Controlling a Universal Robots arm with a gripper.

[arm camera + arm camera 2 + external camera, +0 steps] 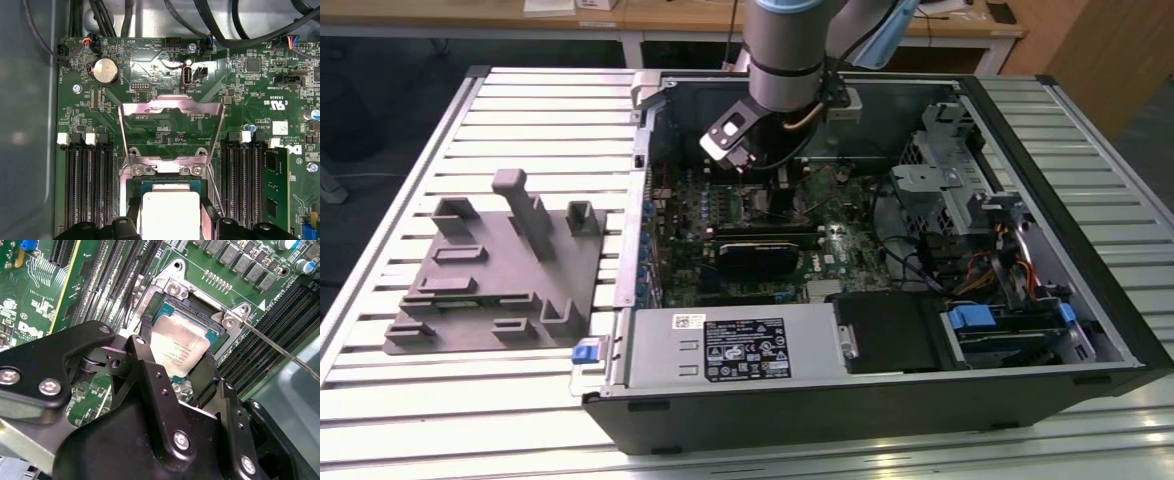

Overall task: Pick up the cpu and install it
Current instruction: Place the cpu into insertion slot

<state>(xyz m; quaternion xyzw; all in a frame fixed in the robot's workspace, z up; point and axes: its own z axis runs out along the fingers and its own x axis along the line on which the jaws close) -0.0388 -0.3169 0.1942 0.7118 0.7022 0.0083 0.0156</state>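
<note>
The cpu is a small square chip with a silver-grey top, and it sits between my two black fingers directly over the square metal-framed socket on the green motherboard. My gripper is shut on the cpu's two opposite edges. In the first wrist view the cpu lies just over the socket's dark frame, with the hinged metal load plate raised behind it. In the exterior view my gripper reaches down into the open computer case.
Memory slots flank the socket on both sides. A thin wire lever stands beside the socket. A black module, power supply and drive cages fill the case. A grey plastic fixture lies on the slatted table.
</note>
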